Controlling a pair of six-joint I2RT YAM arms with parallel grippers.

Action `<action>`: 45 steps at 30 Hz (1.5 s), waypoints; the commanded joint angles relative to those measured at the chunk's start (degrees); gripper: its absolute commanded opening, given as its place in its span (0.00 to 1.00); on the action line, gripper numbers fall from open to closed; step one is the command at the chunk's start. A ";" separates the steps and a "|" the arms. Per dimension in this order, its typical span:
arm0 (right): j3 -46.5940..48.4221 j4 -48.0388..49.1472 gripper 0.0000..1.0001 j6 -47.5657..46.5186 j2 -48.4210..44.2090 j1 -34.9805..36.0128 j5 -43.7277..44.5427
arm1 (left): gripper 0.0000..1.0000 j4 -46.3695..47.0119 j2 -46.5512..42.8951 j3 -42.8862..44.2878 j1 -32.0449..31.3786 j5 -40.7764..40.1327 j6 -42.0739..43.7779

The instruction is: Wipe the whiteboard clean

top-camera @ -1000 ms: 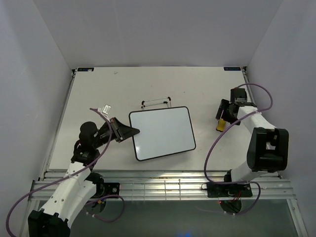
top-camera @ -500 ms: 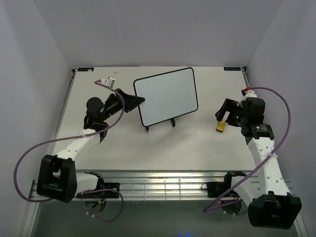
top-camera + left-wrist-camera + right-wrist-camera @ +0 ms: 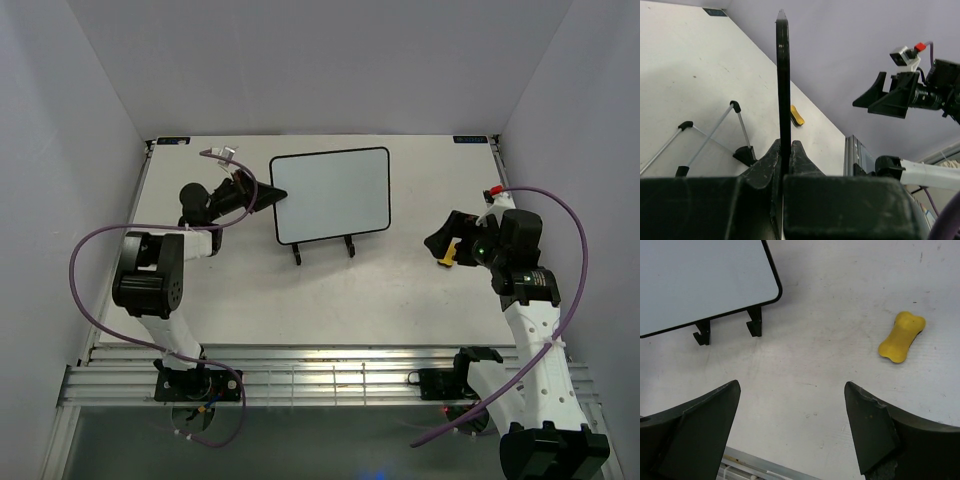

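Note:
The whiteboard (image 3: 330,195) is held up, wiped blank, at its grey wire stand (image 3: 322,250) toward the back of the table. My left gripper (image 3: 264,196) is shut on the board's left edge. In the left wrist view the board (image 3: 783,75) is edge-on, pinched between the fingertips of the left gripper (image 3: 785,148). My right gripper (image 3: 446,238) hovers open and empty at the right. Its wrist view shows the right gripper (image 3: 791,386) with wide jaws over bare table, and the board's lower corner (image 3: 700,280) at upper left.
A yellow bone-shaped eraser (image 3: 450,257) (image 3: 901,337) lies on the table just beside the right gripper, untouched. The stand's feet (image 3: 755,322) rest on the white table (image 3: 380,290). Grey walls close in on three sides, and a metal rail (image 3: 330,362) runs along the near edge.
The whiteboard was held up nearer the front a second ago and is now held at the stand farther back. The left arm swung back with it. The right gripper opened wider near the eraser.

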 commanded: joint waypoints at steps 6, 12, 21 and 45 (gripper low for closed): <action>-0.03 -0.33 0.90 -1.17 -0.12 0.44 -2.66 | 0.00 19.38 3.51 3.69 2.18 6.08 -0.38; 0.50 -0.59 0.90 -1.34 -0.30 0.71 -2.66 | 0.00 19.47 5.54 3.61 4.11 5.48 0.15; 1.73 -1.03 0.90 -1.43 0.14 0.88 -2.39 | 0.00 21.40 8.52 5.89 5.08 8.11 -0.38; 0.77 -0.06 0.90 -1.69 -1.09 1.06 -4.06 | 0.00 23.51 15.12 3.26 9.83 11.11 15.79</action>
